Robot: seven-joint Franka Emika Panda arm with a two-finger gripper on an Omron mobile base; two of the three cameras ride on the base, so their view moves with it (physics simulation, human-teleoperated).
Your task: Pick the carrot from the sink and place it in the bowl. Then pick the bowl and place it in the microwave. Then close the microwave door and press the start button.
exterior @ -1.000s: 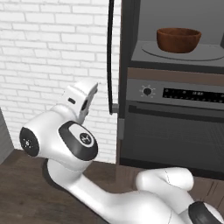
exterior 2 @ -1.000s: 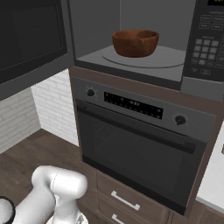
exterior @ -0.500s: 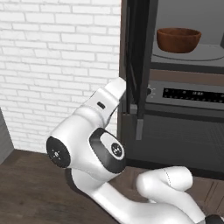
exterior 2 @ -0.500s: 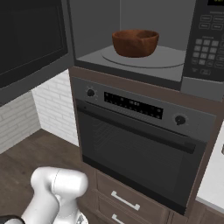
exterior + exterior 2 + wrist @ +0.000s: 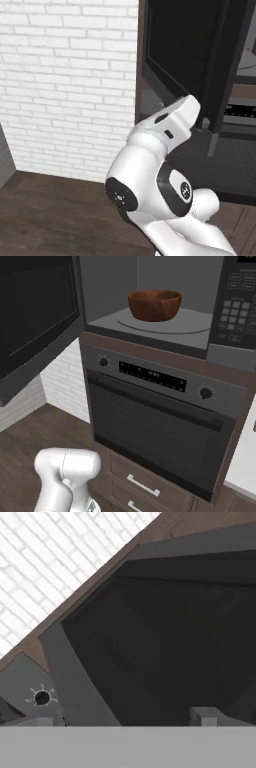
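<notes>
Jaws: can't tell how wide they stand; the gripper (image 5: 204,123) is against the outer face of the microwave door (image 5: 190,55).
Door: swung partly open.
Bowl (image 5: 154,304): inside the microwave (image 5: 155,323), on its turntable.
Oven (image 5: 160,426): directly below the microwave.

The microwave door (image 5: 37,326) hangs partly open, its dark glass panel blocking the left side of the cavity. The bowl (image 5: 154,304) occupies the turntable's middle; open space remains above and in front of it.
</notes>
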